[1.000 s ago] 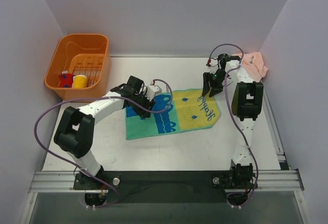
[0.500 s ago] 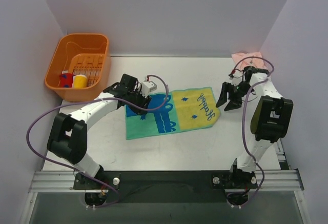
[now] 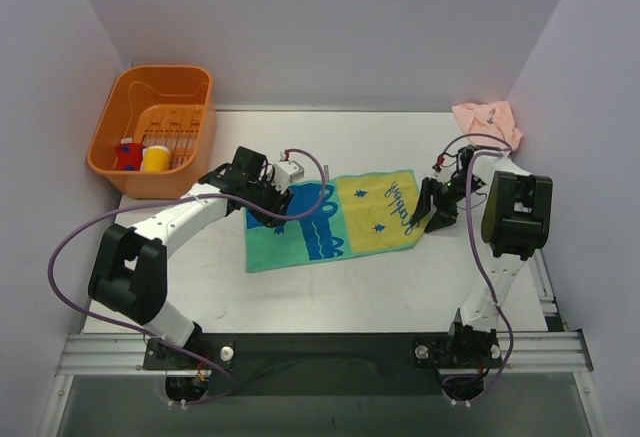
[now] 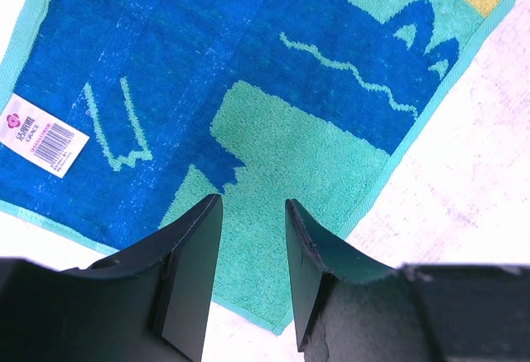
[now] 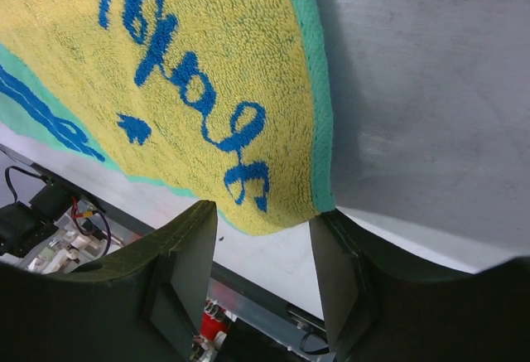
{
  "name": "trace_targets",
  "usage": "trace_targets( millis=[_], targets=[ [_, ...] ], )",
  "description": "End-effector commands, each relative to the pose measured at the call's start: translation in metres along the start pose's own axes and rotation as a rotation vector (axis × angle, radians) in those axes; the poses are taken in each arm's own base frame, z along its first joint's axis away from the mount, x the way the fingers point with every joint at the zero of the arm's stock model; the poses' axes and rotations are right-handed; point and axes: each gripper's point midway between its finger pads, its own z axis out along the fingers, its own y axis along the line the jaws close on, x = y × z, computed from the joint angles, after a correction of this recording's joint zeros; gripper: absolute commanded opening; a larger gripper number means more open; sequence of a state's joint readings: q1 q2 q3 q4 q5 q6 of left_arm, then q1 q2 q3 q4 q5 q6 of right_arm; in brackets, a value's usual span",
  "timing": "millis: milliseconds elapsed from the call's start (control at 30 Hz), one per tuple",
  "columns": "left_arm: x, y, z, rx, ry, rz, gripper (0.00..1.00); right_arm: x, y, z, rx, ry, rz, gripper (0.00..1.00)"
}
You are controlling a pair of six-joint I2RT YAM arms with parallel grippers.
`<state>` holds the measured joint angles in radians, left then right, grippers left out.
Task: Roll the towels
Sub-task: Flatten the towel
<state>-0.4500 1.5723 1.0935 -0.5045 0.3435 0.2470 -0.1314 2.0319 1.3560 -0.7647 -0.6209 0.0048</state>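
We see the printed towel lying flat and unrolled in the middle of the worktop. Its left half is blue and green, and its right half is yellow with blue script and a green border. The pink towel lies crumpled in the far right corner, close beside the right arm.

The left gripper sits over the towel's far left corner. In the left wrist view this gripper has its two fingers parted by a narrow gap. They hold nothing and point at a green patch of the towel close to its edge. A small white label is sewn near the opposite edge. We cannot tell whether the fingertips touch the cloth.

The right gripper is at the towel's right edge. In the right wrist view we see it about half open and holding nothing, with the yellow corner of the towel lying in line with the gap between its fingers.

An orange basket stands at the far left of the worktop, holding a red item and a yellow item.
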Motion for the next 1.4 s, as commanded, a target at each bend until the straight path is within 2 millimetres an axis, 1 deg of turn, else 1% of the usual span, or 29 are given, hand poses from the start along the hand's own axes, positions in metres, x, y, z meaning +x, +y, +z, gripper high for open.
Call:
trace_targets(
  millis=[0,33,67,200,267,300,367,400,467,500,533,567,600,633,667,700,733,800,833,900,933,967,1000,1100,1133,1233,1300,1367],
  targets=[
    [-0.009,0.003,-0.009,-0.018,-0.041,0.018,0.47,0.001,0.01,-0.012,-0.011,-0.007,0.016,0.48],
    [-0.009,0.003,-0.009,-0.018,-0.041,0.018,0.47,0.001,0.007,-0.013,0.004,-0.001,0.015,0.48],
    [-0.009,0.004,-0.009,-0.02,-0.042,0.018,0.47,0.006,0.005,-0.015,0.021,0.019,0.017,0.5],
    [-0.009,0.006,-0.012,-0.027,-0.048,0.016,0.47,0.02,-0.01,-0.009,0.078,0.064,0.039,0.58],
    [-0.009,0.006,-0.012,-0.028,-0.048,0.019,0.47,0.024,-0.009,-0.006,0.061,0.083,0.052,0.57],
    [-0.009,0.006,-0.011,-0.028,-0.047,0.018,0.47,0.023,-0.007,-0.006,0.047,0.083,0.055,0.54],
    [-0.009,0.007,-0.01,-0.027,-0.046,0.017,0.47,0.019,0.001,-0.007,0.009,0.075,0.057,0.39],
    [-0.009,0.007,-0.01,-0.029,-0.047,0.017,0.47,0.017,0.009,-0.008,-0.021,0.068,0.049,0.23],
    [-0.009,0.008,-0.011,-0.03,-0.047,0.019,0.47,0.007,0.022,-0.02,-0.05,0.019,0.011,0.06],
    [-0.009,0.008,-0.012,-0.031,-0.047,0.02,0.47,0.004,0.032,-0.024,-0.067,0.004,-0.014,0.03],
    [-0.008,0.008,-0.011,-0.029,-0.046,0.022,0.47,0.001,0.04,-0.03,-0.067,-0.02,-0.045,0.03],
    [-0.009,0.009,-0.012,-0.032,-0.048,0.026,0.47,-0.005,0.05,-0.035,-0.056,-0.042,-0.084,0.03],
    [-0.009,0.01,-0.012,-0.035,-0.048,0.028,0.47,-0.004,0.059,-0.033,-0.028,-0.036,-0.129,0.03],
    [-0.009,0.01,-0.013,-0.036,-0.046,0.029,0.47,-0.004,0.064,-0.032,0.0,-0.034,-0.158,0.04],
    [-0.008,0.01,-0.013,-0.036,-0.045,0.032,0.47,-0.007,0.073,-0.032,0.023,-0.039,-0.198,0.07],
    [-0.008,0.011,-0.013,-0.036,-0.042,0.033,0.47,-0.006,0.077,-0.028,0.048,-0.029,-0.22,0.08],
    [-0.009,0.011,-0.014,-0.039,-0.043,0.033,0.47,-0.003,0.082,-0.016,0.087,0.004,-0.281,0.1],
    [-0.008,0.012,-0.013,-0.04,-0.036,0.029,0.47,-0.006,0.089,-0.007,0.116,0.017,-0.315,0.24],
    [-0.007,0.012,-0.013,-0.039,-0.033,0.028,0.47,-0.005,0.09,0.005,0.132,0.049,-0.324,0.3],
    [-0.006,0.012,-0.012,-0.035,-0.026,0.027,0.47,-0.007,0.098,0.013,0.124,0.066,-0.337,0.34],
    [-0.007,0.012,-0.012,-0.035,-0.026,0.027,0.47,-0.005,0.098,0.017,0.121,0.082,-0.336,0.36],
    [-0.006,0.012,-0.012,-0.034,-0.024,0.024,0.47,-0.003,0.104,0.018,0.093,0.087,-0.343,0.37],
    [-0.007,0.011,-0.013,-0.031,-0.025,0.024,0.47,0.0,0.104,0.018,0.082,0.093,-0.338,0.38],
    [-0.009,0.01,-0.013,-0.026,-0.031,0.025,0.47,0.004,0.104,0.001,0.022,0.064,-0.333,0.38],
    [-0.01,0.01,-0.014,-0.025,-0.035,0.025,0.47,0.01,0.101,-0.006,0.013,0.051,-0.329,0.37],
    [-0.01,0.009,-0.014,-0.018,-0.037,0.024,0.47,0.012,0.088,-0.026,-0.012,0.004,-0.279,0.36],
    [-0.008,0.01,-0.013,-0.018,-0.032,0.016,0.47,0.008,0.078,-0.032,0.006,-0.025,-0.253,0.38],
    [-0.006,0.011,-0.011,-0.018,-0.023,0.007,0.47,0.002,0.077,-0.034,0.022,-0.038,-0.242,0.39]
  ],
)
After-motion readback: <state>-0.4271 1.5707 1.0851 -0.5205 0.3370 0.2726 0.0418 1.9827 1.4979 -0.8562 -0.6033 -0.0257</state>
